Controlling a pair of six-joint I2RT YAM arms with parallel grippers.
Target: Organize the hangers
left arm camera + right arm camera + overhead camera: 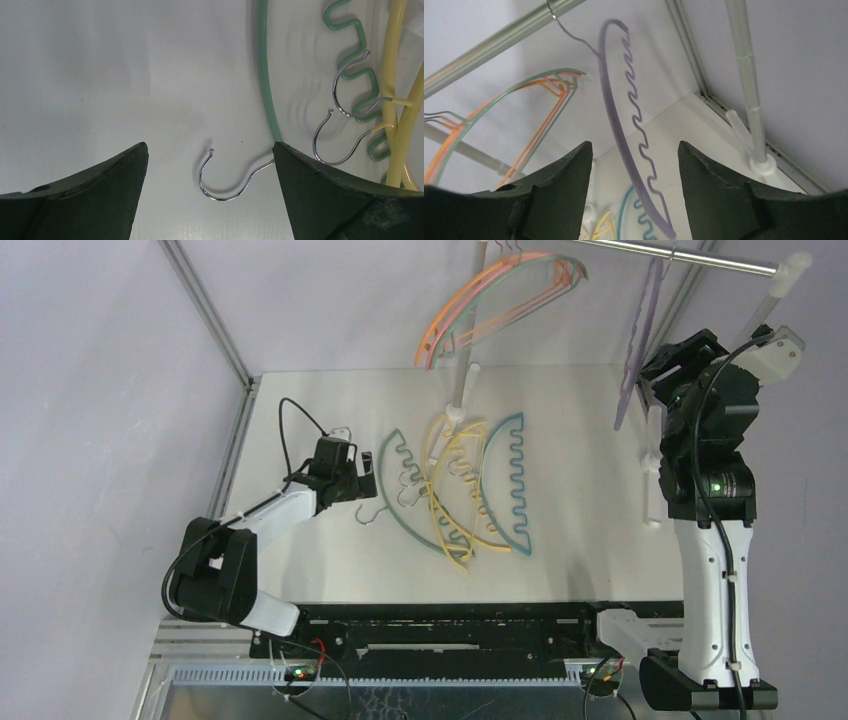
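Green, yellow and blue hangers (516,490) lie tangled on the worktop (300,560); others hang on the rail (680,257). Left fingers (90,195) spread wide, empty, straddling the metal hook (220,199) of the green hanger (265,75), probably lined up for a pick. Right fingers (554,195) parted, empty; purple hanger (614,120) hangs ahead between them, already racked.

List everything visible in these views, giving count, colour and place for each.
table: one, white, underneath.
rail: one, metal, overhead.
poles: two visible, white, upright.
green hanger: one, green, flat on table, left.
yellow hangers: two, yellow, overlapping it.
blue hanger: one, blue, flat, right.
hung hangers: three, orange, pink, green, on rail.
purple hanger: one, pale purple, on rail, apart.
left gripper: one, dark, open over a hook.
right gripper: one, dark, open, facing purple hanger.
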